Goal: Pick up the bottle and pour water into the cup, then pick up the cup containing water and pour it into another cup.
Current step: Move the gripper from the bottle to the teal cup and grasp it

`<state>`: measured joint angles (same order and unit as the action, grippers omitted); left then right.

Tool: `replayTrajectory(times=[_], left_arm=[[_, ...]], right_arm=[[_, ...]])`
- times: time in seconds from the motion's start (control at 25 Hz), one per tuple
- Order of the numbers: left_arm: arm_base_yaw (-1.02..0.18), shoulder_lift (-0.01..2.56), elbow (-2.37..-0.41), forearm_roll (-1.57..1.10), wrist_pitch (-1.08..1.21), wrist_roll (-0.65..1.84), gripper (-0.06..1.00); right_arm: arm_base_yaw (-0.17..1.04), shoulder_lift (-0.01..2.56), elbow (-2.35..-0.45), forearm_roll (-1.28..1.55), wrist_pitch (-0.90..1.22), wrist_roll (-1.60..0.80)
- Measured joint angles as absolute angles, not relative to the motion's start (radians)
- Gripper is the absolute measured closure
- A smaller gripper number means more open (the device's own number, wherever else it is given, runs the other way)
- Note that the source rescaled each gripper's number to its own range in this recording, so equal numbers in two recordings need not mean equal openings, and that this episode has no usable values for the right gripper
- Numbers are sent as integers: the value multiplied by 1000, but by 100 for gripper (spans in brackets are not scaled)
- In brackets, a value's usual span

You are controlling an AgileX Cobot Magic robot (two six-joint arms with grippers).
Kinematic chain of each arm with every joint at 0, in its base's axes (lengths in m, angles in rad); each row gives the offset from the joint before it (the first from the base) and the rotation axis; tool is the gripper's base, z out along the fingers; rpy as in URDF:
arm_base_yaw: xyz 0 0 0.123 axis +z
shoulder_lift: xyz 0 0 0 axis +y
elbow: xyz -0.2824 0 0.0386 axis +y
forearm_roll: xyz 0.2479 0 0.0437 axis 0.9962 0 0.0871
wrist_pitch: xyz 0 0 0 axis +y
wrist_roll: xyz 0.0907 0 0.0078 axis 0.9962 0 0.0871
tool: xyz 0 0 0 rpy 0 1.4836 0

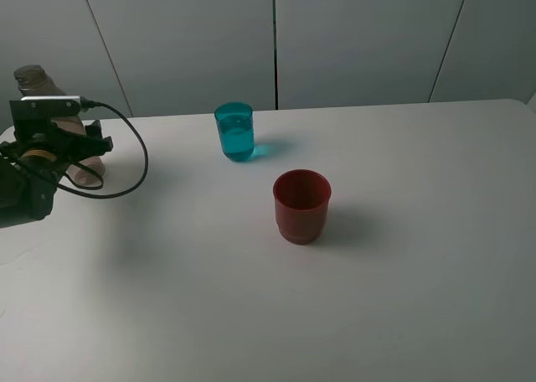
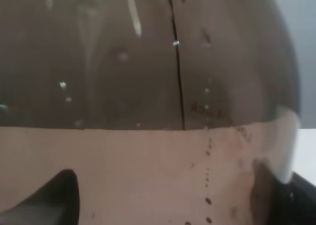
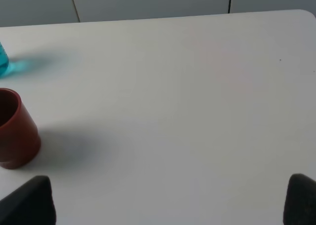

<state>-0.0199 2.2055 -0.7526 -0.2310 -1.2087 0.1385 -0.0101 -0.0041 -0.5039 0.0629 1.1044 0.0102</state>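
Note:
The smoky grey-brown bottle (image 1: 35, 80) stands upright at the far left of the table and fills the left wrist view (image 2: 148, 87), holding some water. My left gripper (image 1: 74, 157) is around its lower body, its dark fingertips (image 2: 49, 198) spread wide on either side, open. The teal cup (image 1: 234, 132) stands at the back centre with water in it; a sliver of it (image 3: 2, 62) shows in the right wrist view. In front of it and to the right stands the dark red cup (image 1: 301, 206) (image 3: 15, 131), looking empty. My right gripper (image 3: 163, 200) is open over bare table, with nothing between its fingers.
The white table (image 1: 419, 273) stretches wide to the right and front of the cups. A black cable (image 1: 141, 160) loops from the left arm over the tabletop. Grey wall panels (image 1: 360, 38) run along the far edge.

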Motion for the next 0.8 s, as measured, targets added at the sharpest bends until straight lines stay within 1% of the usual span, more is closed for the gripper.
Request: replayTrajectory(times=[0.44, 0.8], left_arm=[[-20, 2186, -716, -215, -1211, 139, -6], [-20, 2120, -633, -235, -1211, 139, -6]], right_arm=[[-10, -4, -504, 63, 1104, 10], [-10, -4, -504, 63, 1104, 10]])
